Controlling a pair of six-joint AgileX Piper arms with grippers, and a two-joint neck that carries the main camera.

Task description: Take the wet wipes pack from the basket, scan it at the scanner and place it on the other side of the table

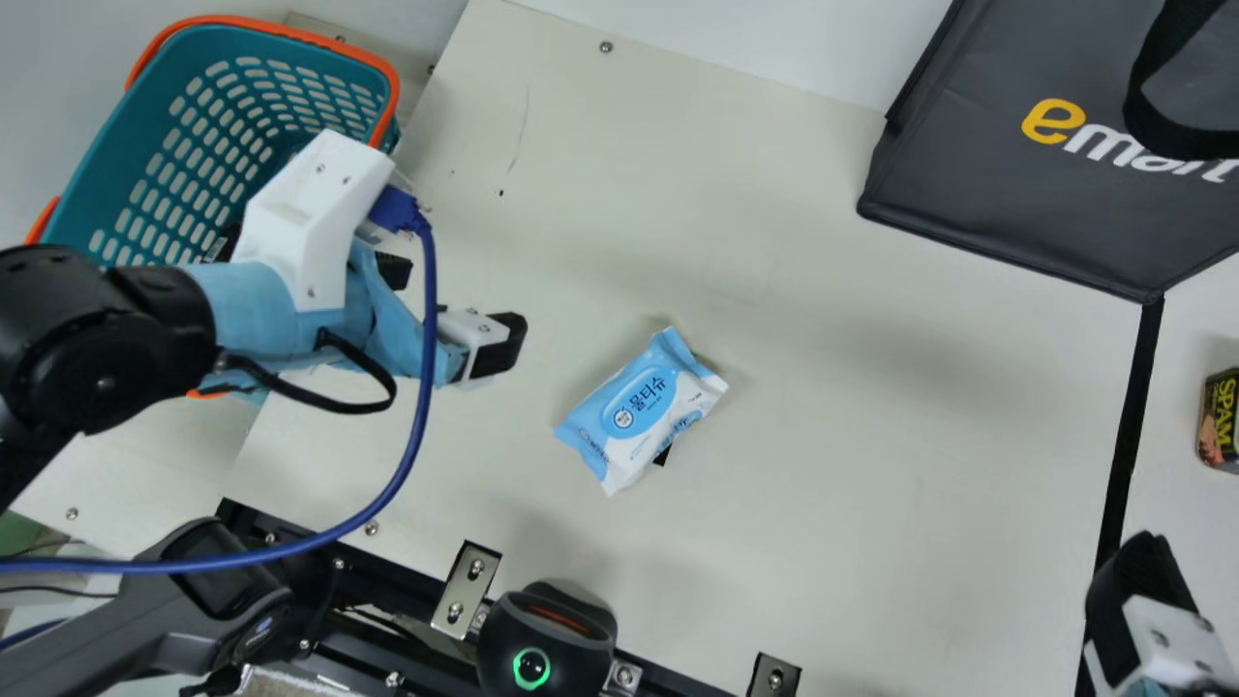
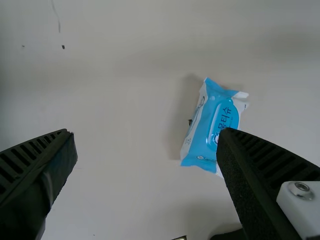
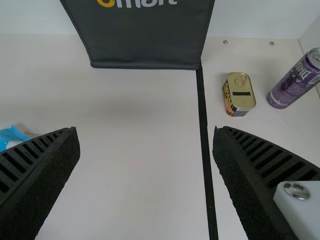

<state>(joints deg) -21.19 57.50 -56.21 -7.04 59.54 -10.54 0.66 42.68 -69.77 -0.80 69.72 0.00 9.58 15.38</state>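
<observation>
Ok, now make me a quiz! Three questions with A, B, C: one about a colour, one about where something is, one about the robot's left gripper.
1. What colour is the basket's wall?
A red
B teal
C yellow

2. Where is the wipes pack?
A on the table
B in the basket
C inside the bag

3. How is the left gripper?
A shut on the pack
B shut on nothing
C open

Answers:
1 B: the slotted wall is blue-green in the main view.
2 A: the main view shows it lying there.
3 C: its fingers stand wide apart in the left wrist view.

The table (image 1: 852, 465) (cream) carries the wet wipes pack (image 1: 639, 411), black strip (image 1: 1133, 426), tin (image 3: 239, 95) and can (image 3: 296, 80).
</observation>
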